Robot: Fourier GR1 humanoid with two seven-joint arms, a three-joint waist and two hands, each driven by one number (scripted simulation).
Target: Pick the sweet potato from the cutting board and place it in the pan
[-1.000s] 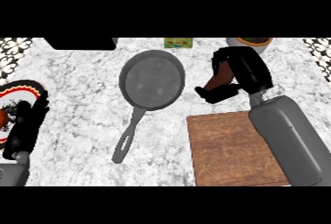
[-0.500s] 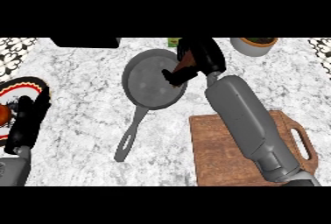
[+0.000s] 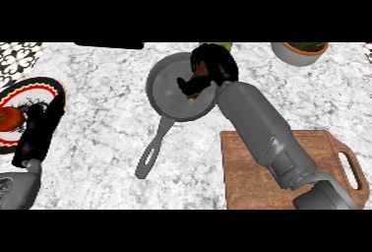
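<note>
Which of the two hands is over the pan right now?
The right hand, curled round the sweet potato above the pan. The left hand rests far off at the view's left edge, by the plate.

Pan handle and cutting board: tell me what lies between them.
Only bare marble counter lies between the pan handle and the cutting board, as the head view shows.

text: none readable | labels: none (no print anywhere)

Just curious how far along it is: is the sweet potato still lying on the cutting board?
No: the cutting board is bare, and the right hand holds the sweet potato over the pan.
</note>
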